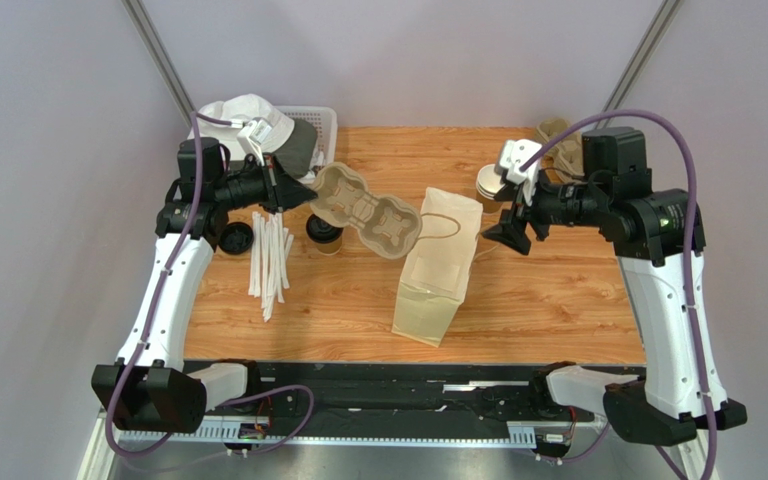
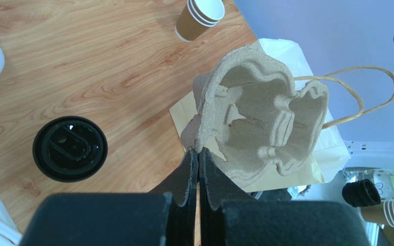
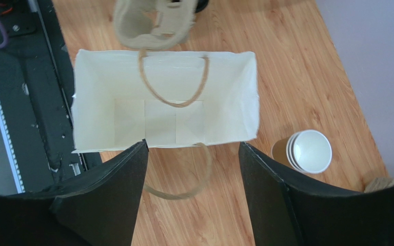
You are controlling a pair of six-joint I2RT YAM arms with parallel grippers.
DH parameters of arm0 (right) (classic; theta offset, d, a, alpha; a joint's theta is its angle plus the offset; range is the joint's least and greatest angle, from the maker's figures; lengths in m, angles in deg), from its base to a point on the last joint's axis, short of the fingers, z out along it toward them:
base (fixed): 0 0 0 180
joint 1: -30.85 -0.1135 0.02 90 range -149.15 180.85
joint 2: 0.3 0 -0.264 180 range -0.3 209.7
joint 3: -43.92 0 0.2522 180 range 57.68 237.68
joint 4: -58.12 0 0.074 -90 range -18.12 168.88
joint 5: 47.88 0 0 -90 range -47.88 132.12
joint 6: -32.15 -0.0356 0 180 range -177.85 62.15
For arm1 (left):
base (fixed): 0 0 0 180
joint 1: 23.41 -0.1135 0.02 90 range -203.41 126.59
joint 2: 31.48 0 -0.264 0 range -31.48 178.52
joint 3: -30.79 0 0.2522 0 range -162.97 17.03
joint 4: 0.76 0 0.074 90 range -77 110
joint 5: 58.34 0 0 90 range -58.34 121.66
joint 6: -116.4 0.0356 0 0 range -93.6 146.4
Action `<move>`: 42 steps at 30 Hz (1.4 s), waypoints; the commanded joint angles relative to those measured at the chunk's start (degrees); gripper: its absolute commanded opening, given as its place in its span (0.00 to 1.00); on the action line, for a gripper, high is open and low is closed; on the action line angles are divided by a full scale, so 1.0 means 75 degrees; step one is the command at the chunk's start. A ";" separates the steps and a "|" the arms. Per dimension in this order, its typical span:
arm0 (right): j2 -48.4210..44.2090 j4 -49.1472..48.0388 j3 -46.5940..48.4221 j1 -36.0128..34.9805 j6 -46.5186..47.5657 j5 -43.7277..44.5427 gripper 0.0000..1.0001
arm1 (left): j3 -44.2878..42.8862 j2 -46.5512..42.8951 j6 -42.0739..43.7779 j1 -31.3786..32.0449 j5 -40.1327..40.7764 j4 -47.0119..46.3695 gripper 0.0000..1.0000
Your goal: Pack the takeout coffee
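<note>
The takeout coffee (image 1: 325, 232), a tan paper cup with a black lid (image 2: 70, 148), stands on the table just below the moulded pulp tray (image 1: 363, 210). My left gripper (image 1: 293, 195) is shut on the tray's left rim (image 2: 199, 149) and holds the tray in the air, reaching toward the brown paper bag (image 1: 438, 265). The bag stands upright with its mouth open (image 3: 165, 102). My right gripper (image 1: 506, 235) hangs open just right of the bag's top. In the right wrist view its fingers (image 3: 193, 145) straddle a loose rope handle (image 3: 183, 192) without touching it.
A flat black disc (image 1: 236, 238) and white wrapped straws (image 1: 270, 260) lie left of the coffee. A stack of empty paper cups (image 1: 493, 183) (image 3: 309, 151) stands behind my right gripper. A white basket with cloth (image 1: 288, 125) sits at the back left.
</note>
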 commanded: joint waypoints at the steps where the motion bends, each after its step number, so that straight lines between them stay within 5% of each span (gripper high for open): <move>1: -0.0127 0.0361 -0.0468 -0.0815 0.0650 0.0782 0.72 | -0.0116 0.0003 -0.0014 -0.0050 0.0150 -0.0008 0.00; 21: 0.0599 -0.1081 -0.0257 -0.3066 0.0510 0.2413 0.56 | 0.0142 -0.0290 0.0126 -0.0495 0.0337 0.0179 0.00; 27: 0.0950 -0.1586 -0.0199 -0.3442 0.0369 0.2800 0.32 | 0.0130 -0.0267 0.0443 -0.0495 0.0572 0.0589 0.00; 32: 0.1126 -0.1915 -0.0117 -0.3664 0.0299 0.3058 0.00 | 0.0189 -0.0361 0.0490 -0.0542 0.0759 0.0718 0.00; 42: 0.1021 -0.2185 -0.0164 -0.3793 0.0451 0.3128 0.00 | 0.0540 -0.0478 0.0012 -0.0963 0.0831 0.0614 0.00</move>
